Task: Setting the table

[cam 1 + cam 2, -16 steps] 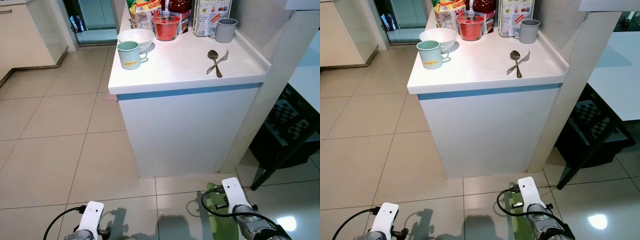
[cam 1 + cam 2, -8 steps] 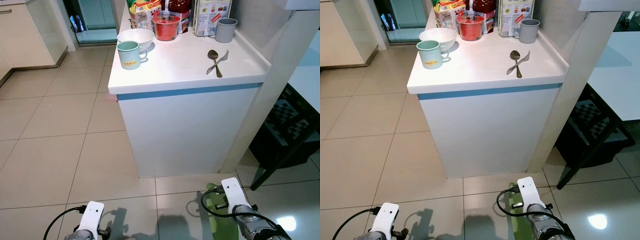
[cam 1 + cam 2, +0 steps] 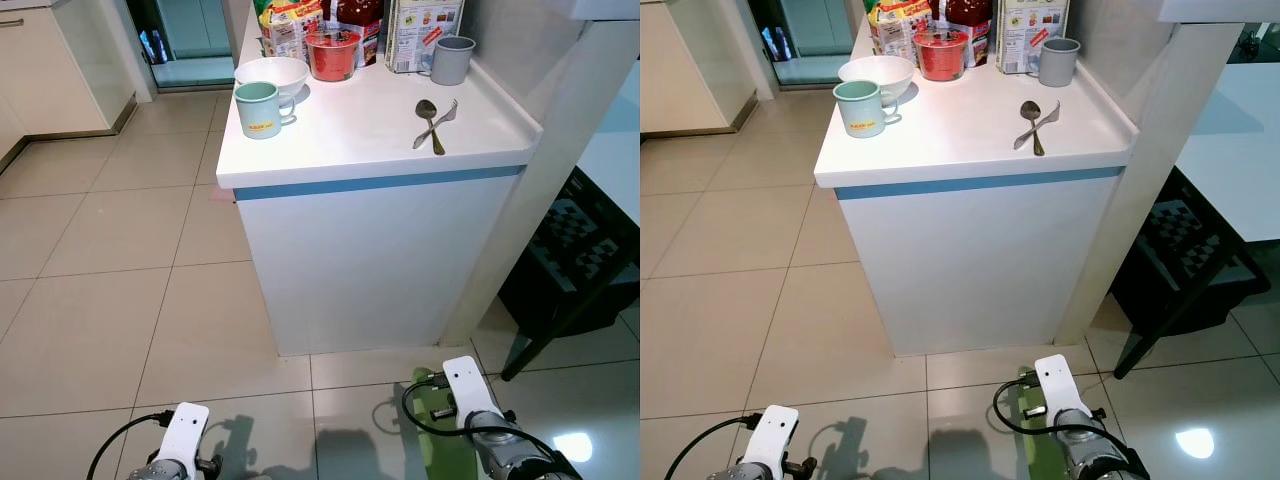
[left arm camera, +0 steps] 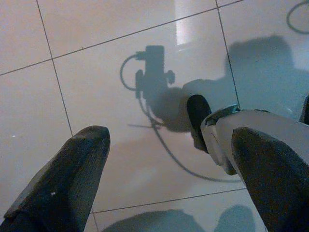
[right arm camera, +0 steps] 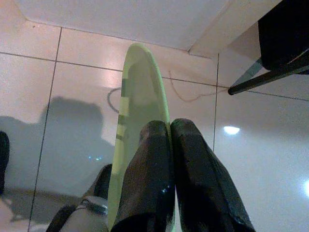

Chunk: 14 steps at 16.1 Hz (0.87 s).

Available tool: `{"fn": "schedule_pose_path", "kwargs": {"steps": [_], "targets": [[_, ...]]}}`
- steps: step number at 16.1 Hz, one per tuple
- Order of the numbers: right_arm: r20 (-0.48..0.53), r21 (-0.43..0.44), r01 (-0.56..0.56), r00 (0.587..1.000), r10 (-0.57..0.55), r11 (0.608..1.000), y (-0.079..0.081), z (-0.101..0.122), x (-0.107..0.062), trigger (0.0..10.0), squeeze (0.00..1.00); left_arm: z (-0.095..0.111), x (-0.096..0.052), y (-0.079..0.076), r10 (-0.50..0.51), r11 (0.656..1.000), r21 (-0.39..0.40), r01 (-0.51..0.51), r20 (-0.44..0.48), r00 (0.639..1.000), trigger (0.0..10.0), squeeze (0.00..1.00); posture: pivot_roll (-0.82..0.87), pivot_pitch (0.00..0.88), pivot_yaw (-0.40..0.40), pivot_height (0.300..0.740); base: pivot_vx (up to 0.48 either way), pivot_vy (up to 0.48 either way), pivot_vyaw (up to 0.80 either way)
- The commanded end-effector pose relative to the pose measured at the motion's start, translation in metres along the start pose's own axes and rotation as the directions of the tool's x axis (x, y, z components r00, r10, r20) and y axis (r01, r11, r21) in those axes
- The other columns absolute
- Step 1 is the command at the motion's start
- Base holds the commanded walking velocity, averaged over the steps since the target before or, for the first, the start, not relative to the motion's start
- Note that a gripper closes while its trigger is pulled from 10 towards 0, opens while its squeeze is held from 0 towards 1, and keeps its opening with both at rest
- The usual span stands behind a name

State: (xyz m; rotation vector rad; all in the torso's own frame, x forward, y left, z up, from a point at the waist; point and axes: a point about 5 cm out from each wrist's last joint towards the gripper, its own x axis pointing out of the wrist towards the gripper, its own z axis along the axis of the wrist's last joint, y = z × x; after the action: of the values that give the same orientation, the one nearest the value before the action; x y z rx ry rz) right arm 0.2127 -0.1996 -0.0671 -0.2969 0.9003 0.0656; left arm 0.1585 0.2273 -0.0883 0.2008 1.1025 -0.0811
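My right gripper (image 5: pixel 169 145) has its fingers pressed together on the rim of the green plate (image 5: pixel 137 111), which hangs edge-on and runs out past my fingertips toward the floor. I judge I should keep this pinch firm and the plate level while carrying it. My left gripper (image 4: pixel 169 183) hangs idle, fingers spread.

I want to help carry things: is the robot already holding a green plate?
Yes, the right gripper has its fingers pinched shut on the green plate's edge.

Head eyes looking down at counter (image 3: pixel 370 130), wrist cameras facing floor (image 4: pixel 120 72)
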Motion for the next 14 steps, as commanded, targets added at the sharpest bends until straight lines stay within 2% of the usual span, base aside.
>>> {"fn": "schedule_pose_path", "kwargs": {"steps": [1, 9, 14], "targets": [[0.006, -0.013, -0.015, 1.0, 0.015, 1.0, 0.0017, -0.0005, -0.0002, 10.0, 0.0, 0.0046, 0.0002, 0.0016, 0.009, 1.0, 0.024, -0.009, 0.011, 1.0, 10.0, 0.0, 0.06, 0.0, 0.042, 0.74, 0.0, 0.0, 0.0], [-0.005, -0.023, 0.0, 1.0, 0.0, 1.0, -0.0035, -0.0033, -0.0008, 10.0, 0.0, 0.006, 0.0015, -0.0046, -0.011, 1.0, 0.012, 0.011, 0.003, 1.0, 10.0, 0.0, 0.03, 0.0, 0.035, 0.74, 0.0, 0.0, 0.0], [-0.015, -0.012, 0.013, 1.0, -0.013, 1.0, -0.0079, -0.0085, -0.002, 10.0, 0.0, 0.0042, 0.0008, -0.0023, -0.013, 1.0, 0.024, 0.013, 0.0, 1.0, 10.0, 0.0, 0.01, 0.0, 0.049, 0.74, 0.0, 0.0, 0.0]]}}
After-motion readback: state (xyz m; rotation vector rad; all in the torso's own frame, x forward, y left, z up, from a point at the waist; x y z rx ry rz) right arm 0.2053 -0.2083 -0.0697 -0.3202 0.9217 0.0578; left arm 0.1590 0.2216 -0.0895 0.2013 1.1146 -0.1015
